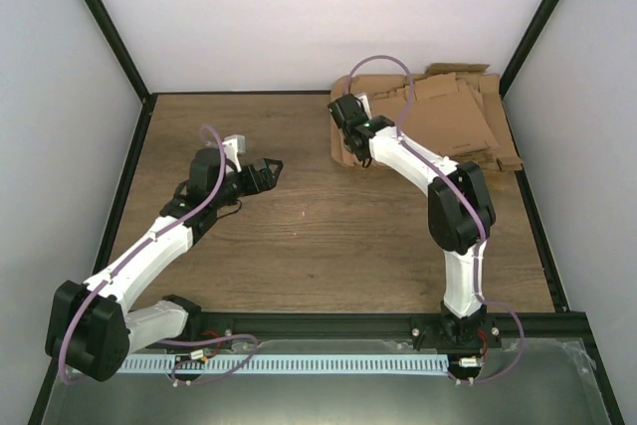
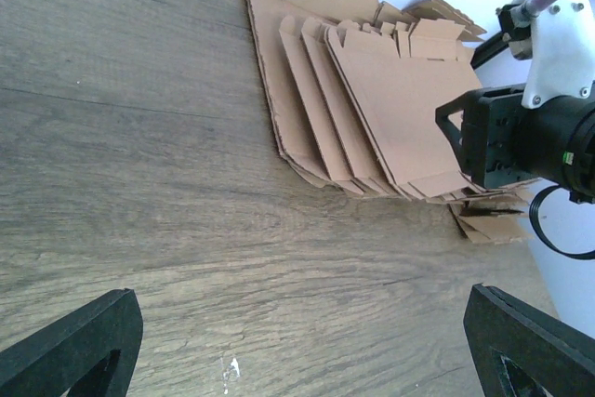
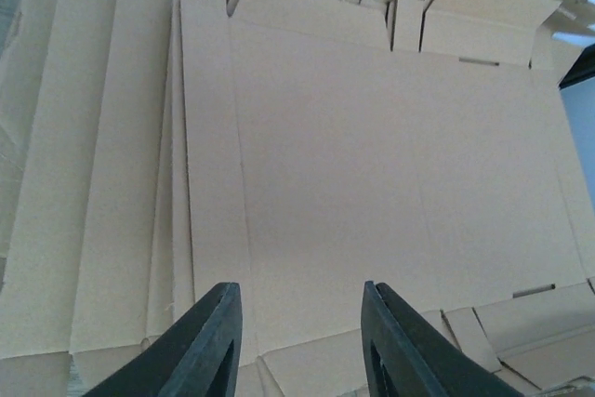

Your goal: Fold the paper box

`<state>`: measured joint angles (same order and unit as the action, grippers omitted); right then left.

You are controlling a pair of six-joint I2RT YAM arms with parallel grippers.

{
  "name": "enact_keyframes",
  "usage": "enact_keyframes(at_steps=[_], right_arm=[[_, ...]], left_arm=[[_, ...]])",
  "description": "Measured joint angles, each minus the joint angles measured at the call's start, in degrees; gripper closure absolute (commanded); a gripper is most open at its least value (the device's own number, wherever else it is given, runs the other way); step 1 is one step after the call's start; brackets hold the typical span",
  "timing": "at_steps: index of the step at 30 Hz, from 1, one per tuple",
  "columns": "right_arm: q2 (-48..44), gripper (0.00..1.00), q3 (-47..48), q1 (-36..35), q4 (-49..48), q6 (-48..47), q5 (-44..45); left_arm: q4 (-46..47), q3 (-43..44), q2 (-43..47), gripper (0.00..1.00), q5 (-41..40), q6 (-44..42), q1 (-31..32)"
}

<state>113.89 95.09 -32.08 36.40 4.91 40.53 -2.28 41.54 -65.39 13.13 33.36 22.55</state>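
No single paper box shows apart from the cardboard stack, so the paper box is one of the flat blanks in it. My right gripper [image 1: 350, 136] hovers over the left edge of a pile of flat brown cardboard blanks [image 1: 448, 116] at the back right. In the right wrist view the right gripper [image 3: 302, 313] has its jaws parted above the top blank [image 3: 372, 165], with nothing between them. My left gripper [image 1: 264, 174] hangs wide open over bare wood left of centre. Only the left gripper's [image 2: 302, 341] two dark fingertips [image 2: 79, 346] show at the bottom corners of its wrist view.
The wooden table [image 1: 328, 236] is walled by white panels with black frame posts. In the left wrist view the pile [image 2: 372, 109] fans out toward the far wall, with the right arm's black wrist [image 2: 507, 137] beside it. Loose flaps stick up at the pile's back edge [image 3: 483, 16].
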Motion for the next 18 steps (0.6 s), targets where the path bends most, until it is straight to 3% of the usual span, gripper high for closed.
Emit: enact_keyframes(at_steps=[7, 10, 13, 15, 18], right_arm=[[0.72, 0.58, -1.79, 2.16, 1.11, 0.52, -4.33], [-1.33, 0.57, -4.63, 4.48, 0.15, 1.90, -11.34], [-6.69, 0.56, -9.22, 9.53, -1.51, 3.93, -21.11], [-10.95, 0.45, -11.37, 14.78, -2.99, 5.55, -27.63], [-15.28, 0.43, -11.72, 23.23, -6.10, 8.11, -35.47]], left_arm=[[0.07, 0.00, -0.02, 0.02, 0.92, 0.04, 0.00], [0.48, 0.00, -0.42, 0.02, 2.21, 0.11, 0.00], [1.20, 0.00, -1.25, 0.02, 3.52, 0.48, 0.00], [1.81, 0.00, -1.84, 0.02, 4.39, 0.70, 0.00], [2.64, 0.00, -2.43, 0.02, 5.46, 0.90, 0.00]])
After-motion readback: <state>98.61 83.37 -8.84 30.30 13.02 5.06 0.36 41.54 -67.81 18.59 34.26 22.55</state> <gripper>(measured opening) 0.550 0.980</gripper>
